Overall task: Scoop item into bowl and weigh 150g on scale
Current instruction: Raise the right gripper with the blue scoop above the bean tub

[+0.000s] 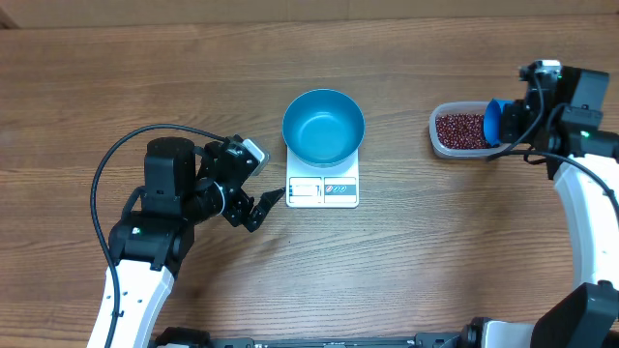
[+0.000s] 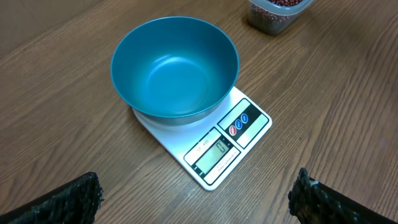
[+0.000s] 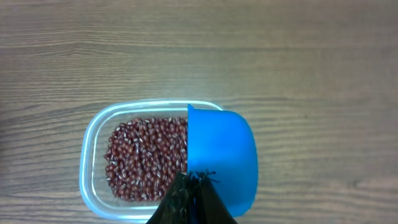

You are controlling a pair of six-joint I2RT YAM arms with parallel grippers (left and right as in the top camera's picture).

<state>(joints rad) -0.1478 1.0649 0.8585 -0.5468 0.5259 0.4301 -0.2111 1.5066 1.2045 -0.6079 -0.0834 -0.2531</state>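
The teal bowl [image 1: 323, 126] sits empty on the white scale [image 1: 323, 190] at the table's centre. My left gripper [image 1: 263, 208] stands open just left of the scale's front corner, holding nothing. In the left wrist view the bowl [image 2: 174, 68] and the scale [image 2: 245, 121] lie ahead of the wide-apart fingertips [image 2: 81, 199]. My right gripper [image 3: 194, 180] is shut on the handle of a small blue scoop [image 3: 224, 149]. The scoop hangs over the right end of the clear tub [image 3: 90, 143] of red-brown beans [image 3: 146, 158]. The scoop's inside is hidden.
The tub [image 1: 435, 135] stands at the right of the wooden table, about a bowl's width from the scale. A black cable [image 1: 102, 184] loops over the left arm. The right arm's white link [image 1: 585, 213] runs down the right edge.
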